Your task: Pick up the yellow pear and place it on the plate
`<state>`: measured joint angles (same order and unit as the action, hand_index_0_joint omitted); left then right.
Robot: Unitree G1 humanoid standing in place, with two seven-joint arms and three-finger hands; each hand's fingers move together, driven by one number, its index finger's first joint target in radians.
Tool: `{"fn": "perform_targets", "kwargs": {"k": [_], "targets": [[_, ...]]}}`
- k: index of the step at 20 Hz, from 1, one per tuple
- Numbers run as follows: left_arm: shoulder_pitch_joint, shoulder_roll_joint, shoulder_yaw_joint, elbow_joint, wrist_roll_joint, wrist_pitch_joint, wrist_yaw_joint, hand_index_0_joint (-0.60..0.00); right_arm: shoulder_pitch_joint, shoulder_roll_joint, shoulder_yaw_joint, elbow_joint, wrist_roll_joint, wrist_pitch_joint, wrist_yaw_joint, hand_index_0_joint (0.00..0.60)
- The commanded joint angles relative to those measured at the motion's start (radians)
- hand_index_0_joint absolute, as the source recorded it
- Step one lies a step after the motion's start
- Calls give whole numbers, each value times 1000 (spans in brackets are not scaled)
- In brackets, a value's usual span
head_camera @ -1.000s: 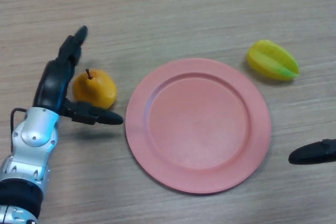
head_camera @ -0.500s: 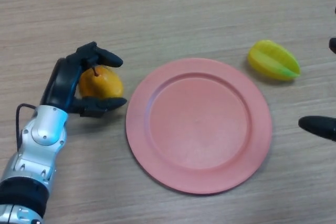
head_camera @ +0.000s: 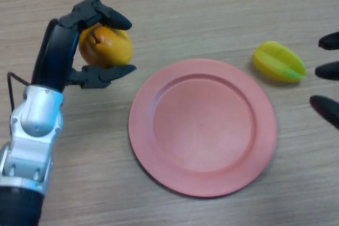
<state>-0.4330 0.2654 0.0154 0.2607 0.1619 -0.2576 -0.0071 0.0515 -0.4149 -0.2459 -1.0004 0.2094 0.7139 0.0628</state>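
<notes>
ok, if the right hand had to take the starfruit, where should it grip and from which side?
Probably across the starfruit's short width, fingers in the grooves between ridges, coming from its right, where the right hand hovers. It lies flat, long axis slanted, plate on the other side.

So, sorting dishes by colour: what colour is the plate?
Pink, a plain salmon shade, no pattern; the plate shows best in the head view.

The left hand has its fingers and thumb curled round the yellow pear, which sits in its grasp to the left of the pink plate on the wooden worktop. A yellow-green starfruit lies just beyond the plate's upper right rim. The right hand shows at the right edge, its fingertips spread and holding nothing.
</notes>
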Motion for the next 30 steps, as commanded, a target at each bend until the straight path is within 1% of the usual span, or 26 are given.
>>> {"fn": "perform_targets", "kwargs": {"k": [1,2,3,4,5,7,8,9,11,14,15,16,17,18,19,20,21,22,23,24,25,26,27,28,29,30], "targets": [[24,-48,-45,-251,-111,154,-121,-600,5,-106,-46,-47,128,-162,-133,19],[35,-61,-67,-276,-105,182,-137,-600,15,-127,-44,-47,166,-173,-162,0],[44,-70,-107,-273,-75,183,-134,-600,32,-169,-41,-47,214,-197,-203,0],[45,-72,-125,-264,-69,177,-123,-600,33,-192,-42,-47,238,-202,-224,0],[46,-74,-165,-256,-112,214,-100,-600,35,-231,-36,-47,240,-223,-245,0],[46,-75,-234,-248,-158,271,-65,-600,43,-249,-32,-47,259,-236,-265,0],[42,-75,-255,-235,-156,273,-51,-600,47,-263,-31,-47,266,-240,-275,0],[38,-75,-295,-203,-144,260,-30,-600,51,-288,-35,-47,282,-247,-289,0],[34,-75,-338,-165,-151,245,-37,-600,57,-314,-43,-47,292,-260,-305,0],[26,-75,-365,-128,-151,227,-47,-600,90,-328,-55,-47,285,-280,-300,0],[15,-75,-359,-107,-139,185,-12,-600,100,-330,-69,-47,267,-281,-286,0],[3,-75,-359,-88,-124,169,14,-600,102,-326,-78,-47,264,-279,-278,0],[-11,-75,-360,-61,-90,149,63,-600,104,-310,-90,-47,255,-279,-262,0],[-13,-75,-361,-57,-84,146,71,-550,104,-306,-91,-47,251,-280,-258,0],[-14,-75,-362,-53,-69,139,73,-401,103,-299,-94,-47,246,-279,-249,0],[-12,-75,-363,-51,-56,132,75,-301,102,-292,-100,-47,243,-275,-239,0],[-7,-75,-363,-48,-35,111,76,-150,96,-273,-115,-47,238,-265,-215,0],[4,-75,-358,-55,-27,95,70,-50,88,-244,-128,-47,231,-256,-187,0],[25,-75,-340,-90,-26,93,48,0,79,-206,-138,-47,218,-248,-150,0],[34,-75,-328,-114,-31,102,31,0,70,-192,-138,-47,208,-239,-134,0],[52,-75,-301,-168,-46,131,-2,0,41,-151,-127,-47,171,-223,-100,0],[58,-75,-287,-192,-55,144,-13,0,27,-124,-117,-47,145,-214,-80,0],[82,-75,-248,-275,-77,186,-46,0,3,-85,-105,-47,93,-194,-33,0],[93,-75,-226,-311,-68,185,-59,0,-11,-66,-105,-47,79,-179,-7,0],[106,-75,-182,-353,-27,166,-87,0,-31,-36,-106,-47,68,-160,25,0],[118,-75,-145,-396,-24,174,-118,0,-40,-20,-102,-47,65,-148,39,0]]}}
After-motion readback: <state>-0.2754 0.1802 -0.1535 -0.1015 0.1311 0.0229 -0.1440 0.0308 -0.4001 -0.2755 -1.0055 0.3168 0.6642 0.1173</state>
